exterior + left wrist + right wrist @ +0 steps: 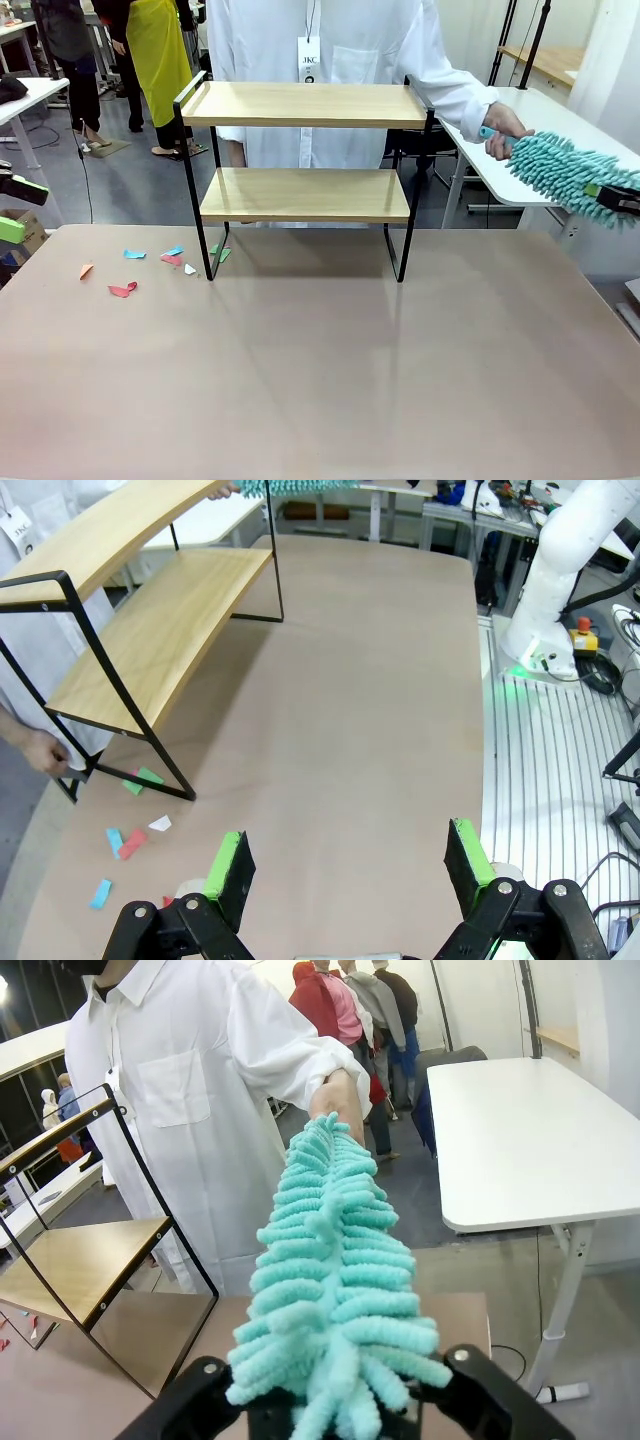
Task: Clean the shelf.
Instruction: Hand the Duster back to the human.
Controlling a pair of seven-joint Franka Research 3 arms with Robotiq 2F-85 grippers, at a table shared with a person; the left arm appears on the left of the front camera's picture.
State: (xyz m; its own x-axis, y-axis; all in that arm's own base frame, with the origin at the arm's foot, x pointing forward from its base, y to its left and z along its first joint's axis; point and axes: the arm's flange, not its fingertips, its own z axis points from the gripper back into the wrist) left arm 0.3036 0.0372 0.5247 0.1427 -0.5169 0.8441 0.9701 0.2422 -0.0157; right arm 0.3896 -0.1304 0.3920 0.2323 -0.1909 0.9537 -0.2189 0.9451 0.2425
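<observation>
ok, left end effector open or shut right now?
Open. In the left wrist view the left end effector has its green-padded fingers spread wide apart, with bare table between them and nothing held.

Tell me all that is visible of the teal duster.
The teal duster is a long head of fluffy chenille strands on a teal handle. It hangs in the air at the table's right, beside the shelf, touching neither. The person's hand holds its handle end; the right gripper has its jaws closed on the other end.
</observation>
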